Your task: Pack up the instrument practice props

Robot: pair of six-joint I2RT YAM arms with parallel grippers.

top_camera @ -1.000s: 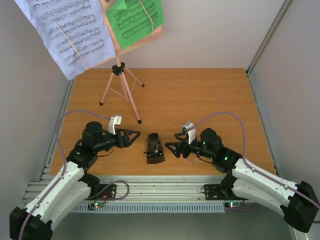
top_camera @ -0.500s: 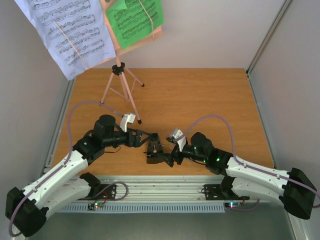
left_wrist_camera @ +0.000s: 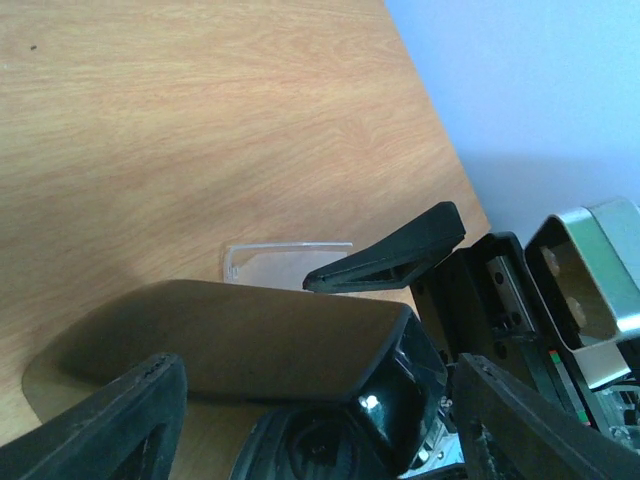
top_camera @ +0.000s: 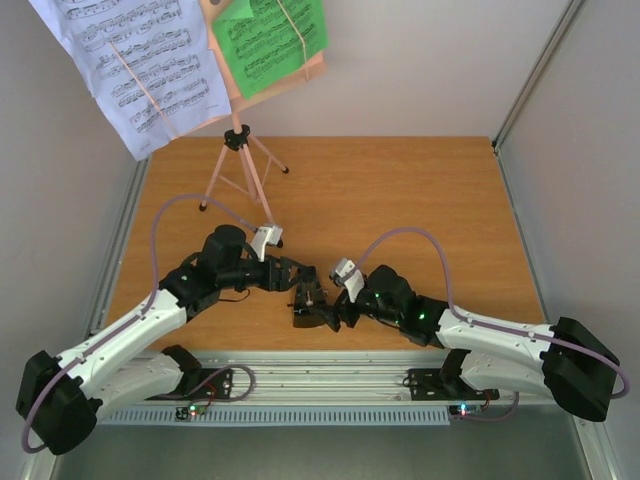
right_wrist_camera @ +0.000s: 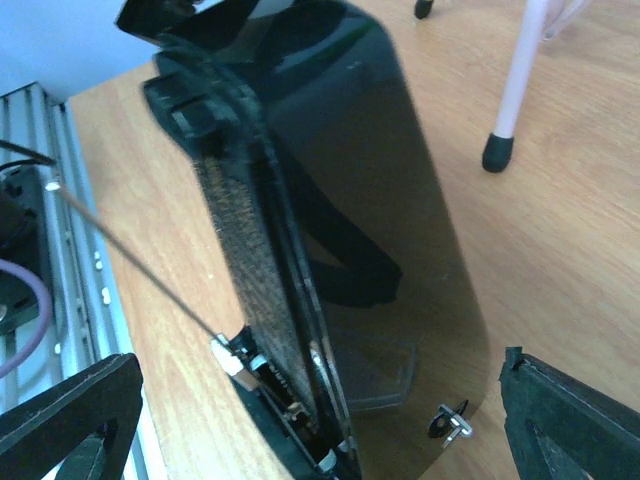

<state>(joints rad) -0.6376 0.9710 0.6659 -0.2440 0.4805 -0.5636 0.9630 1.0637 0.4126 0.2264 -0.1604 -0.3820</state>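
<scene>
The small black metronome (top_camera: pixel 308 300) sits on the wooden table near the front edge, its thin pendulum rod (right_wrist_camera: pixel 130 262) sticking out. My left gripper (top_camera: pixel 293 277) is open at its left side, and the glossy body (left_wrist_camera: pixel 230 340) lies between the fingers (left_wrist_camera: pixel 110 420). My right gripper (top_camera: pixel 335 312) is open at its right side, with the body (right_wrist_camera: pixel 330 200) between its fingers (right_wrist_camera: pixel 70 420). A clear plastic piece (left_wrist_camera: pixel 285 262) lies flat on the table just beyond the metronome. The pink tripod music stand (top_camera: pixel 240 170) stands at the back left, holding a white sheet (top_camera: pixel 130 60) and a green sheet (top_camera: pixel 270 40).
One rubber foot of the stand (right_wrist_camera: pixel 497 150) rests close behind the metronome. Grey walls enclose the table, and an aluminium rail (top_camera: pixel 320 375) runs along its front edge. The right half of the tabletop (top_camera: pixel 430 190) is bare wood.
Both arms have reached inward from either side and now flank the metronome with open jaws. The metronome and the stand have not moved.
</scene>
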